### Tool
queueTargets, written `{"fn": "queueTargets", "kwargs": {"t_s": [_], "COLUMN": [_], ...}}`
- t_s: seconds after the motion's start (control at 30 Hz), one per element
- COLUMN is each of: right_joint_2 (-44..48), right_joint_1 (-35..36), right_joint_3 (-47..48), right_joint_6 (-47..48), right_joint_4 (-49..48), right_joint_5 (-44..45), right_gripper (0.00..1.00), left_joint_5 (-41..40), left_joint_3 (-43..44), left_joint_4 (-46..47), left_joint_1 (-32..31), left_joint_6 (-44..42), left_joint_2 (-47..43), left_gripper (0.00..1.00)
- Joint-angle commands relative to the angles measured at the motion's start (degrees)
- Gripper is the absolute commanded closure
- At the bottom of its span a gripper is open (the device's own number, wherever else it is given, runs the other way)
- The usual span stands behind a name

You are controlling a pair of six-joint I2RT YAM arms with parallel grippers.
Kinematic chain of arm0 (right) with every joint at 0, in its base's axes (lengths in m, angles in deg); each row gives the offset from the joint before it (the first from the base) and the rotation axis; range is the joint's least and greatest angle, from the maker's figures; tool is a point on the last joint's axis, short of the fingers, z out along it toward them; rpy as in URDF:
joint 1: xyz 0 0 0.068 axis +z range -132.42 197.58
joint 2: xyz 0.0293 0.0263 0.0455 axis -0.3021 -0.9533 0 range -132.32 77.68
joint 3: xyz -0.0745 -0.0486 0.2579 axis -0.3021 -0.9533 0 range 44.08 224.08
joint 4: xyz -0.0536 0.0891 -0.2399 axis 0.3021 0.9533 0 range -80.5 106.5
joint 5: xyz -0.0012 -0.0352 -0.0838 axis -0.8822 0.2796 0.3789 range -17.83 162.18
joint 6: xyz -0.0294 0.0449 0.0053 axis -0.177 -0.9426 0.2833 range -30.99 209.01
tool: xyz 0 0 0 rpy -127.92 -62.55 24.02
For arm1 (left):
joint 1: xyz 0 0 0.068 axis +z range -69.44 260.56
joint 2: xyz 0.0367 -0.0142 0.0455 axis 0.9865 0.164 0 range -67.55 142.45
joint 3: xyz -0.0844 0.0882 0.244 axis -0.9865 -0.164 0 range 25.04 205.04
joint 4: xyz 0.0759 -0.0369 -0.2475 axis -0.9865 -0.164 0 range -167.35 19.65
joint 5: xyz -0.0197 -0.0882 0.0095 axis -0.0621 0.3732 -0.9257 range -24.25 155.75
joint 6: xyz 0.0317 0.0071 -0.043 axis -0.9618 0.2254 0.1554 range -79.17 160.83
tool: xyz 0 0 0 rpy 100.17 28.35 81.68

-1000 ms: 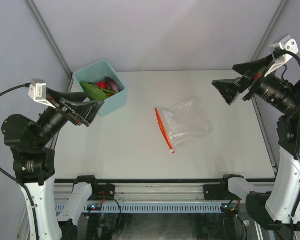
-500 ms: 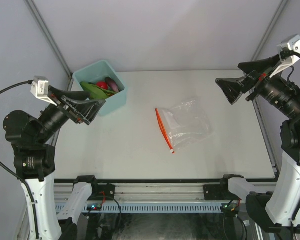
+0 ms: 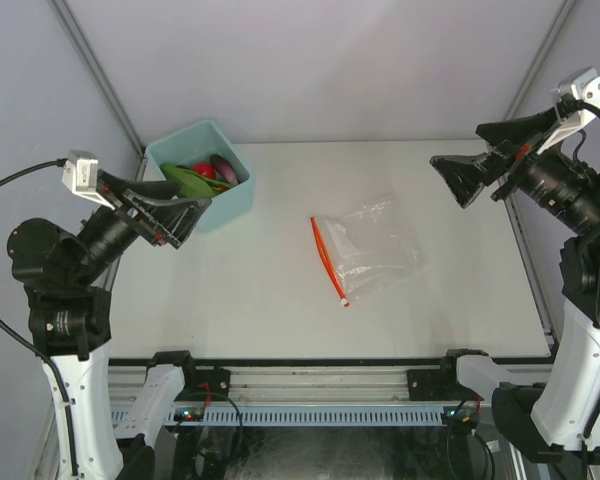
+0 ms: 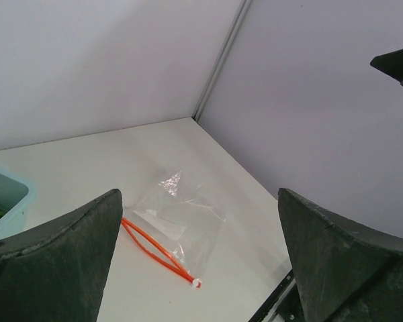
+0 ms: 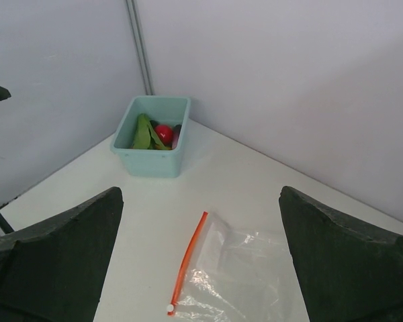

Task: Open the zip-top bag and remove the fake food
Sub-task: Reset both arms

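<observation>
Both arms are holding still; the clear, crinkly zip-top bag (image 3: 375, 250) lies unmoved on the white table (image 3: 250, 310).
Left hand (image 3: 192, 222) and right hand (image 3: 448, 183) gape wide, empty.

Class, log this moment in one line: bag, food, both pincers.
clear plastic zip-top bag: flat on table | small plastic fake food: in teal rectangular bin | left pincer: open, empty | right pincer: open, empty

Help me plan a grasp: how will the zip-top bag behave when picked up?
The zip-top bag looks thin, crinkled and empty, so probably floppy and light. Lying flat on the table, it may slide when pushed. Its orange zip strip seems the stiffest edge.
</observation>
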Motion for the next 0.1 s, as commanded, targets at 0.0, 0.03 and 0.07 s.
{"fn": "queueTargets", "kwargs": {"t_s": [0.0,0.03,0.07], "right_joint_2": [-0.2,-0.2,-0.1], "right_joint_1": [-0.3,-0.3,-0.4], "right_joint_3": [0.5,0.4,0.4], "right_joint_6": [1.4,1.6,1.8], "right_joint_4": [0.1,0.2,0.2], "right_joint_5": [0.4,0.4,0.4], "right_gripper": [0.0,0.0,0.0], "left_joint_5": [1.3,1.3,1.3], "left_joint_3": [0.9,0.8,0.7], "left_joint_4": [3.1,3.1,3.2], "left_joint_1": [0.4,0.3,0.4], "left_joint_6": [0.1,0.1,0.0], "left_joint_2": [0.5,0.5,0.4], "left_gripper": [0.0,0.0,0.0]}}
